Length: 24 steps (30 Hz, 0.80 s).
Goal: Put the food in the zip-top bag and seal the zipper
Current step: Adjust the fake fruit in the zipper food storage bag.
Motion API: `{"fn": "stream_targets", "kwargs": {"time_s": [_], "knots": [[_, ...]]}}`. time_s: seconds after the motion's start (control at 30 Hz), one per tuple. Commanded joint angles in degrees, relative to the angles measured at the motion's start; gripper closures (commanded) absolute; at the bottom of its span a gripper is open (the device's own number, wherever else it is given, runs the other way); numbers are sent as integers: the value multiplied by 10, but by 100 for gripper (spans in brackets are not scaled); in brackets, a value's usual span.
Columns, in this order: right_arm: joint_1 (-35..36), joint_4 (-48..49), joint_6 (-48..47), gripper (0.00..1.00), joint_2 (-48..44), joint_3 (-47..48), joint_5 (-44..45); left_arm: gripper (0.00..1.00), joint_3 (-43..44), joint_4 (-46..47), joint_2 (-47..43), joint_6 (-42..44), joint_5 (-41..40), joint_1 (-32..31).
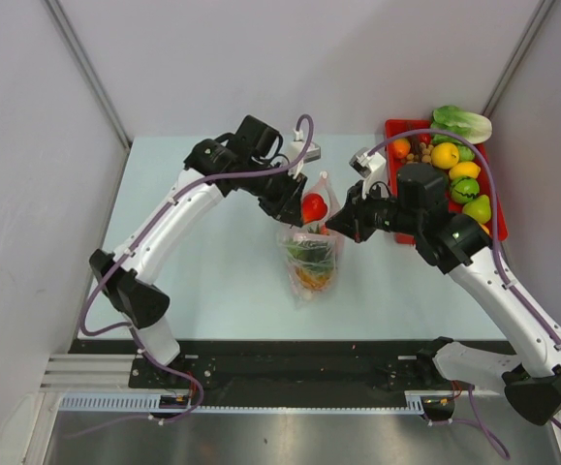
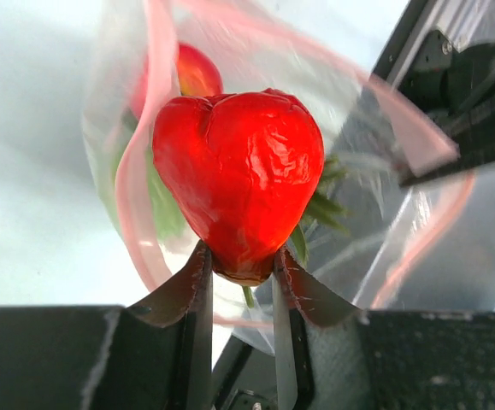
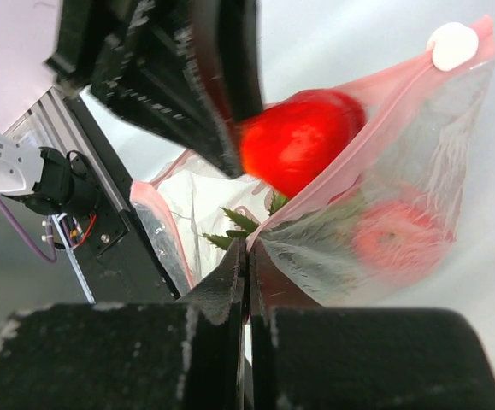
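My left gripper (image 1: 302, 205) (image 2: 240, 265) is shut on a glossy red toy pepper (image 2: 238, 175), held right over the open mouth of the zip-top bag (image 1: 311, 257). The pepper also shows in the top view (image 1: 314, 207) and in the right wrist view (image 3: 303, 139). My right gripper (image 1: 343, 225) (image 3: 248, 248) is shut on the bag's pink-red zipper edge (image 3: 350, 166) and holds the mouth open. Inside the bag lie a dark spiky-leaved piece (image 3: 238, 224), a red-orange fruit (image 3: 397, 239) and green food. More food (image 1: 450, 170) sits at the back right.
A red rectangular tray (image 1: 394, 131) at the back right carries yellow, orange and green toy fruits. A pale green cabbage (image 1: 462, 123) lies at its far end. The bag stands at the table's middle, both arms converging over it.
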Motion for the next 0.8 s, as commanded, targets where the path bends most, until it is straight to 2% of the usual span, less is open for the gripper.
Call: {"fn": "stream_targets", "kwargs": {"time_s": [0.0, 0.13, 0.17, 0.27, 0.33, 0.37, 0.43, 0.6, 0.67, 0.77], "knots": [[3, 27, -11, 100, -4, 5, -17, 89, 60, 21, 34, -22, -17, 4], [3, 36, -17, 100, -1, 4, -16, 84, 95, 14, 72, -19, -18, 0], [3, 41, -17, 100, 0, 5, -16, 70, 102, 15, 75, -16, -13, -1], [3, 41, -18, 100, 1, 5, -12, 50, 133, 4, 88, -8, 10, 1], [3, 40, -21, 100, 2, 4, -10, 41, 146, -1, 87, -4, 29, 9], [3, 39, -21, 100, 2, 5, -9, 30, 147, 3, 78, -6, 39, 15], [3, 37, -23, 100, 2, 4, -7, 23, 139, 14, 65, -15, 70, 40], [1, 30, -26, 100, -2, 4, 2, 25, 131, 40, 41, -35, 99, 88], [0, 26, -25, 100, -2, 4, 4, 25, 119, 38, 38, -32, 66, 92], [0, 23, -26, 100, -2, 5, 7, 26, 86, 39, 38, -30, 81, 91]]}}
